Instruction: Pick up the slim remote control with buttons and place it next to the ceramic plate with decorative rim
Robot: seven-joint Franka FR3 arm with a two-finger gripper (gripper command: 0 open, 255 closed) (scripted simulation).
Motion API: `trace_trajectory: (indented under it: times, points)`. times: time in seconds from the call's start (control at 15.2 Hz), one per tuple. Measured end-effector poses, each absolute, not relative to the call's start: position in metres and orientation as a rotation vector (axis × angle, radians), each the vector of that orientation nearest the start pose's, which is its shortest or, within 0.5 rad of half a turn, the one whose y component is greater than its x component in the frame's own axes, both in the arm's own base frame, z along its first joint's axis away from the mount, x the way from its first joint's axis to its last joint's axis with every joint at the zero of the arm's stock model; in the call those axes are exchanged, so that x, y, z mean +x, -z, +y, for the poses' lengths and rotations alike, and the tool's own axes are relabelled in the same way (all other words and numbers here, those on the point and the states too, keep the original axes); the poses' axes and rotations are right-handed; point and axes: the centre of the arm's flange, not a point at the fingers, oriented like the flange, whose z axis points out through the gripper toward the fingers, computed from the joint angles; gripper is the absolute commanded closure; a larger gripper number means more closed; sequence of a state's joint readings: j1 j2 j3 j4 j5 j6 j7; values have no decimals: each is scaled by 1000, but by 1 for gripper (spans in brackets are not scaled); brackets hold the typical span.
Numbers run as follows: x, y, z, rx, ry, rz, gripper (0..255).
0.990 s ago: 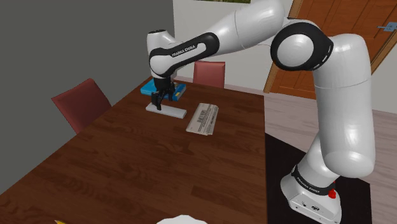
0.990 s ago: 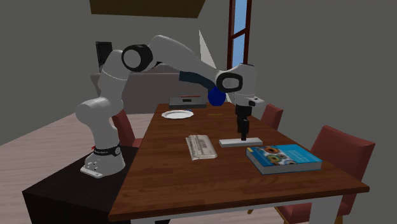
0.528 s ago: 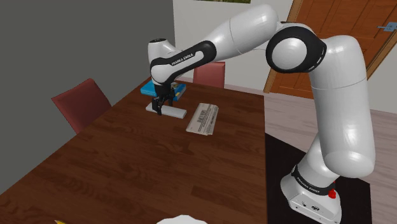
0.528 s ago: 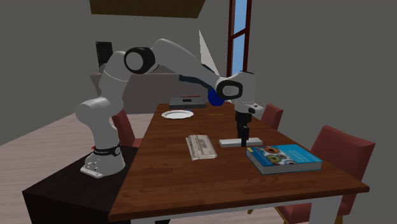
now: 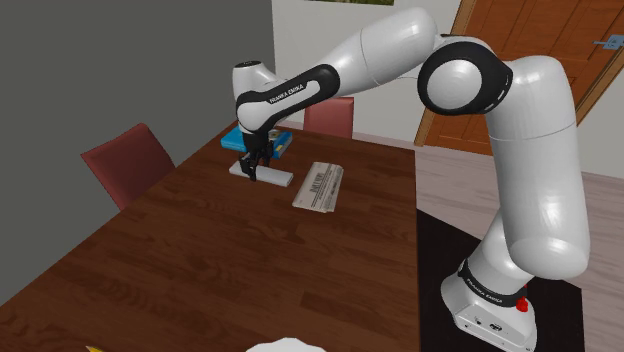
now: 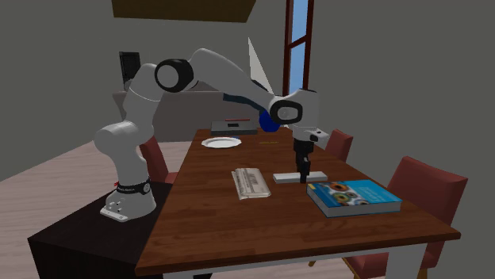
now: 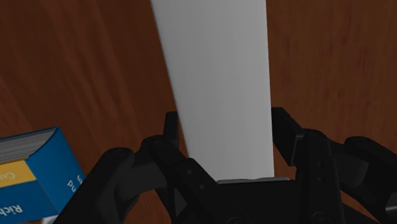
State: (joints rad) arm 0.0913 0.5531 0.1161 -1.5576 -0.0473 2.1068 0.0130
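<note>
The slim remote [image 5: 272, 175] is a plain grey-white bar lying flat on the dark wooden table [image 5: 230, 260], next to a blue book [image 5: 281, 141]. My black gripper [image 5: 251, 172] points straight down at about the middle of the remote. In the wrist view the remote [image 7: 219, 83] runs between the two fingers [image 7: 170, 130], which press against its long sides, so my gripper [image 7: 226, 122] is shut on it. The second exterior view has the gripper [image 6: 303, 177] on the remote [image 6: 290, 177], still resting on the table. The white plate [image 6: 221, 143] sits far off, near the stand end.
A folded newspaper [image 5: 320, 185] lies beside the remote. The blue book [image 6: 353, 196] is close by the gripper. Red chairs [image 5: 125, 160] stand along the table's sides. The plate's rim [image 5: 290, 345] shows at the shoulder view's bottom edge. A dark flat object [image 6: 235, 125] lies beyond the plate.
Over the last second the gripper has come down onto about the middle of the remote. The arm has held still since half a second ago.
</note>
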Motion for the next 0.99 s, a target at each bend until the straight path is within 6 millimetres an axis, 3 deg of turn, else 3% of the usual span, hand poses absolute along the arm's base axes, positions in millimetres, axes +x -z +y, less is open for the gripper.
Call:
trace_trajectory:
  times: [0.59, 0.99]
  points:
    - [683, -329, 129, -3106, -4, -313, 255]
    - [683, -358, 129, -3106, -5, -313, 255]
